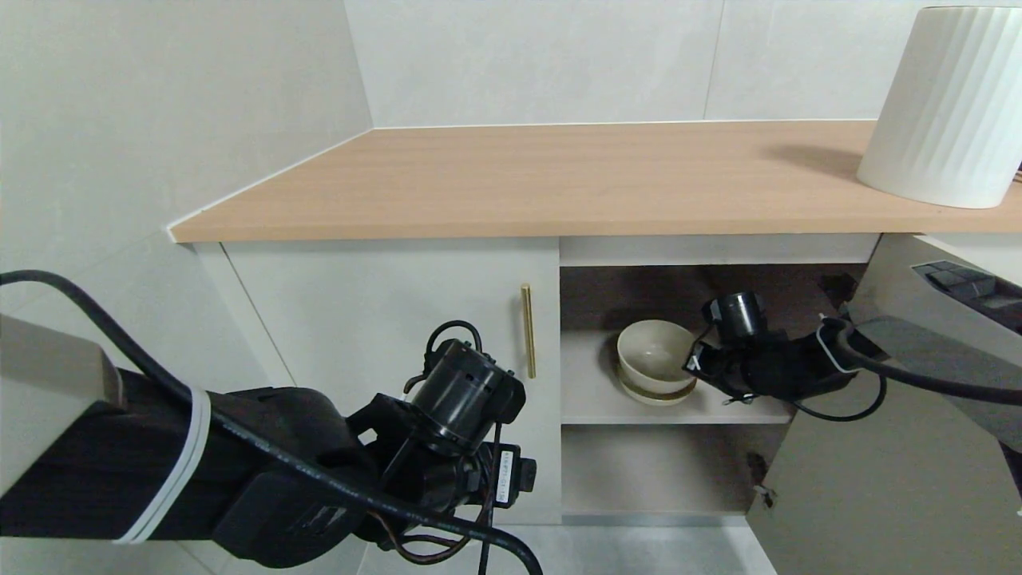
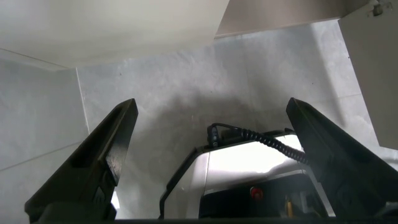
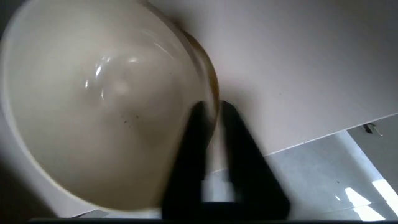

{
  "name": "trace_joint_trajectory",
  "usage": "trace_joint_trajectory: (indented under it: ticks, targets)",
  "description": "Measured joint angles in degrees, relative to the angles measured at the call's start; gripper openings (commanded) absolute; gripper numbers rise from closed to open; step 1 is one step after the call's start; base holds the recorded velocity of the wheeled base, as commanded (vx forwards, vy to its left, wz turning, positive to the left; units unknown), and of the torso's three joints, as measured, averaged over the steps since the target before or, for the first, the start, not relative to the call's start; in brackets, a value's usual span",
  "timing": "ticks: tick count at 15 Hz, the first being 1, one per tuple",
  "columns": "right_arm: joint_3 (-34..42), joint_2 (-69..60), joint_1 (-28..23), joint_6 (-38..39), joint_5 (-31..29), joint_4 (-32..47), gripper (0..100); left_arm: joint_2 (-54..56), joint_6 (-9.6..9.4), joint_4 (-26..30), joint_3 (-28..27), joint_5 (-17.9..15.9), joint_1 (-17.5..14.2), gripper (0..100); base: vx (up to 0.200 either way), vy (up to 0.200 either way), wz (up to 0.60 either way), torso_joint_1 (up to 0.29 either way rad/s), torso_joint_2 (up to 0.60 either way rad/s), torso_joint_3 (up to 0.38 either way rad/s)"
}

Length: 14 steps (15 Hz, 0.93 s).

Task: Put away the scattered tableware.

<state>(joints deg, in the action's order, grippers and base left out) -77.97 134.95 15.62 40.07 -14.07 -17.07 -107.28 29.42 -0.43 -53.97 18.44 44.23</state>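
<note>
A cream bowl (image 1: 651, 359) (image 3: 106, 93) sits tilted on a brown-rimmed dish (image 1: 655, 394) (image 3: 210, 71) on the middle shelf (image 1: 591, 391) of the open cabinet. My right gripper (image 1: 695, 363) (image 3: 214, 115) is inside the cabinet at the bowl's right side, opening around the bowl's rim, which passes between the two dark fingers. My left gripper (image 2: 212, 109) hangs low in front of the closed cabinet door, pointing down at the floor, its fingers (image 2: 112, 143) spread wide with nothing between them.
A wooden countertop (image 1: 559, 176) runs above the cabinet, with a white ribbed container (image 1: 942, 104) at its right end. The left door with a gold handle (image 1: 527, 331) is closed. The right door (image 1: 878, 463) stands swung open beside my right arm.
</note>
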Motion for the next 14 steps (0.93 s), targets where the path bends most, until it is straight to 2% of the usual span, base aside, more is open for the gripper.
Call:
trace_joint_trajectory:
  ticks: [7, 10, 12, 14]
  targets:
    - [0.4, -0.3, 0.1, 0.0, 0.4, 0.4, 100, 0.1, 0.00, 0.0, -0.1, 0.1, -0.2, 100, 0.000, 0.000, 0.00, 0.000, 0.00, 0.000]
    - [2.7, -3.6, 0.8, -0.1, 1.2, 2.1, 100, 2.5, -0.13, 0.0, -0.1, 0.7, -1.7, 100, 0.000, 0.000, 0.00, 0.000, 0.00, 0.000]
    - [6.1, -8.4, 1.9, -0.2, 2.9, 3.2, 100, 6.4, -0.88, 0.1, 0.5, 0.6, -2.5, 100, 0.000, 0.000, 0.00, 0.000, 0.00, 0.000]
    - [10.8, -16.1, 2.9, -0.6, 5.9, 5.3, 100, 12.1, -2.46, 0.1, 2.0, 0.5, -3.3, 100, 0.000, 0.000, 0.00, 0.000, 0.00, 0.000]
